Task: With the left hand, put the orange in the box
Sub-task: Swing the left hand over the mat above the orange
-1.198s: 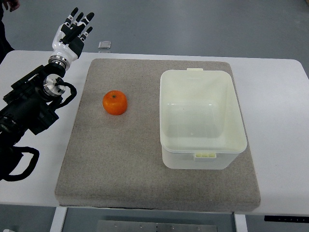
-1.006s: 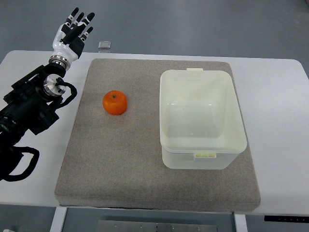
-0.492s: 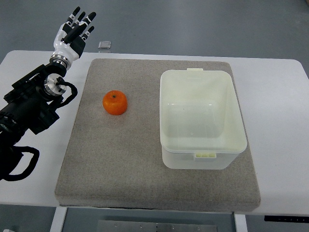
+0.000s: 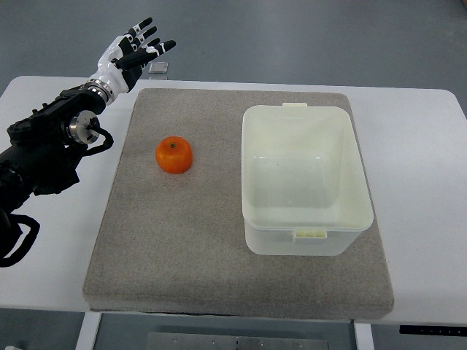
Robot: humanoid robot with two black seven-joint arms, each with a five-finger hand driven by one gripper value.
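An orange (image 4: 174, 155) sits on the left part of a grey felt mat (image 4: 182, 248). To its right on the same mat stands an empty pale plastic box (image 4: 304, 179), open at the top. My left hand (image 4: 133, 49) is white with black fingertips; it hovers over the table's far left edge, up and to the left of the orange, well apart from it. Its fingers are spread and hold nothing. The black left arm (image 4: 44, 149) comes in from the left edge. The right arm does not show.
The mat lies on a white table (image 4: 427, 160). A small clear square object (image 4: 157, 68) rests at the table's far edge, just right of my left hand.
My left hand has swung to the right and tilted, its fingers now pointing toward the upper right. The forearm shifted up a little. Orange and box have stayed put.
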